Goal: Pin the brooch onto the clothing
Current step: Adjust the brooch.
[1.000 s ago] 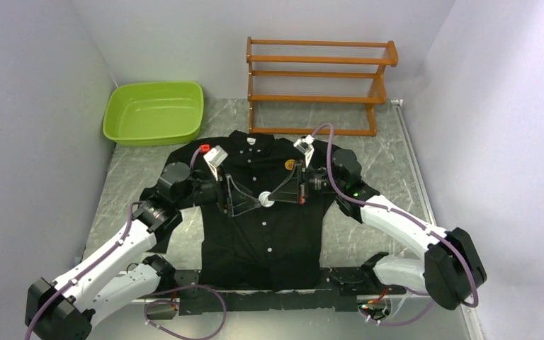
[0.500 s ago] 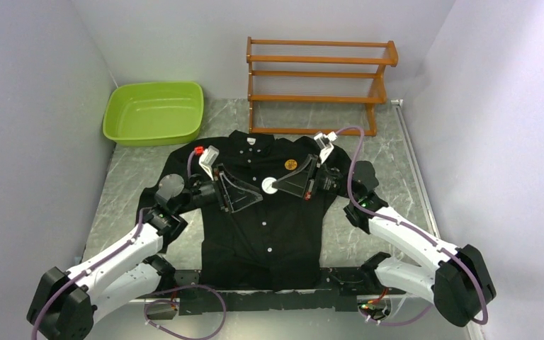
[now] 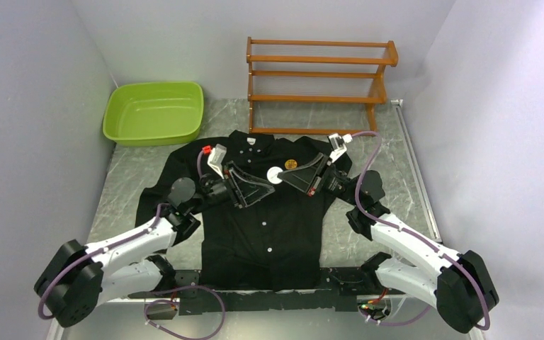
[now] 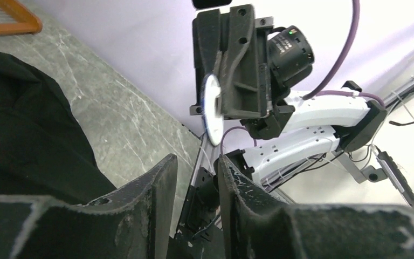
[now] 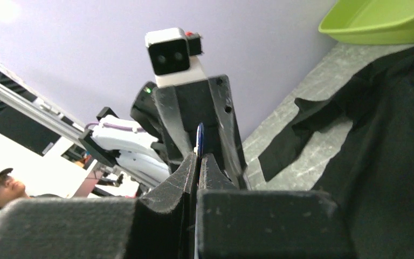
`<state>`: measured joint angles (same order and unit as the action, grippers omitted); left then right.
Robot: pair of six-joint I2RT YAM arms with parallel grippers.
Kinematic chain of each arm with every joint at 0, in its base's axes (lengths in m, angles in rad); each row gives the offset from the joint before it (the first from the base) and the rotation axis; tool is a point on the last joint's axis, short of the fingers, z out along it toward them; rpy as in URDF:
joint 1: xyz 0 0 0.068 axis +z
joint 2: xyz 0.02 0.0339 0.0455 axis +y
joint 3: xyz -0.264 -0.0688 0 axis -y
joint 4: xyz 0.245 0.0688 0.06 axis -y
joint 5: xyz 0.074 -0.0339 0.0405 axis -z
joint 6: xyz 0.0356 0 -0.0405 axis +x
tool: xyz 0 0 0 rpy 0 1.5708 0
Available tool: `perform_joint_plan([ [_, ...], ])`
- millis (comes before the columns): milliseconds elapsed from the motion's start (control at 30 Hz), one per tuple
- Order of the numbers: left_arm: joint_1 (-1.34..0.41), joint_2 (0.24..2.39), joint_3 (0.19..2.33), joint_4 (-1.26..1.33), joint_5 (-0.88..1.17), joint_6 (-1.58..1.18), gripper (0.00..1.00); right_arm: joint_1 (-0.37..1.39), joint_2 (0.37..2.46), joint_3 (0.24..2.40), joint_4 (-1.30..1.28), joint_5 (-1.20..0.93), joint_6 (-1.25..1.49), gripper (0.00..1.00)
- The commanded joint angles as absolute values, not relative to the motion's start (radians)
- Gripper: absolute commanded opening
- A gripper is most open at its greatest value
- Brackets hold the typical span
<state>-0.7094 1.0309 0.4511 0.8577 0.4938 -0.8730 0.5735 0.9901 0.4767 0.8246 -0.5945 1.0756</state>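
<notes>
The clothing, a black shirt with white buttons, lies spread flat on the table. A small orange round badge rests on its chest near the collar. My right gripper hovers just left of the badge, shut on the brooch, a thin white disc with a blue rim. The disc faces up toward the top view, and its edge pokes out of my right gripper. My left gripper points at the disc from the left. This left gripper is open, its narrow gap holding nothing.
A green basin stands at the back left. A wooden rack stands at the back, right behind the collar. Bare marble table lies right of the shirt, with walls close on both sides.
Both grippers have moved up the shirt toward the collar, the right one carrying the brooch nearer the orange badge. My left gripper's jaws have narrowed.
</notes>
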Motion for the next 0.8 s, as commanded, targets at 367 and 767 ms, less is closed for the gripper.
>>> perform_joint_plan([
  [367,-0.788,1.191,0.526,1.155,0.380,-0.871,0.41,0.577,0.989,0.448,0.999,-0.529,1.141,0.00],
  [767,-0.792,1.129,0.483,1.190,0.349,-0.869,0.37,0.577,0.964,0.456,0.947,-0.508,1.117,0.00],
])
